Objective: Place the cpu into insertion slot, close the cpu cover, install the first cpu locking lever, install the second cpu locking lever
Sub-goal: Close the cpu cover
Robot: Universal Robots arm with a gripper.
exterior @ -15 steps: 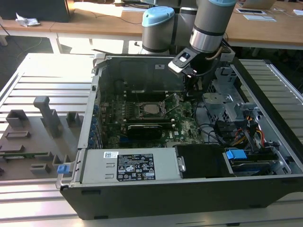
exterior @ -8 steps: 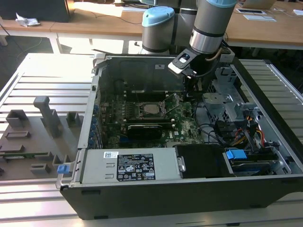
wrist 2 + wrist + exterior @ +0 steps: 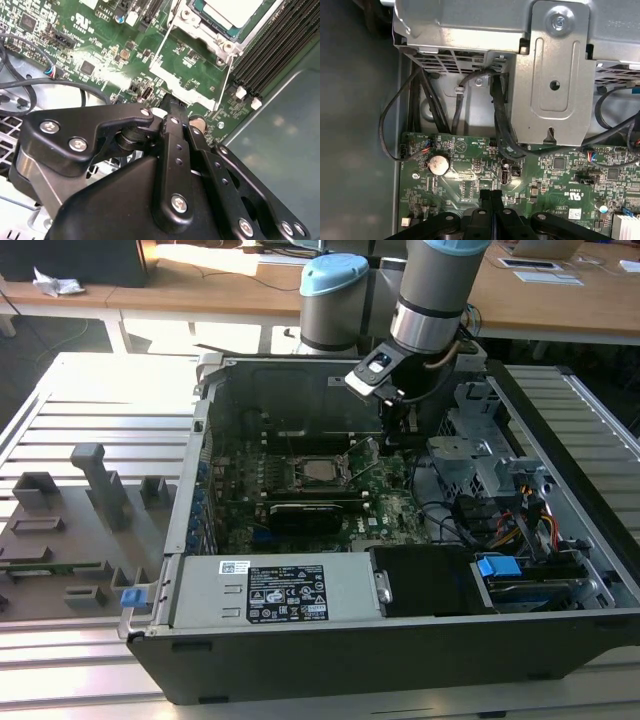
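Observation:
The cpu shows its silver top inside the insertion slot in the middle of the green board. In the second wrist view the cpu lies flat, with the socket's silver metal bracket lying around its edge. The open cpu cover, two thin arms joined by a metal end plate, runs out from the socket's metal bracket across the board. My gripper hangs to the exterior view's right of the slot, above the board. In both wrist views its fingers are pressed together and hold nothing.
A grey drive cage and black cables stand just beyond the gripper. A coin battery sits on the board. Memory slots flank the socket. A long black block lies in front of the slot, and the case walls enclose everything.

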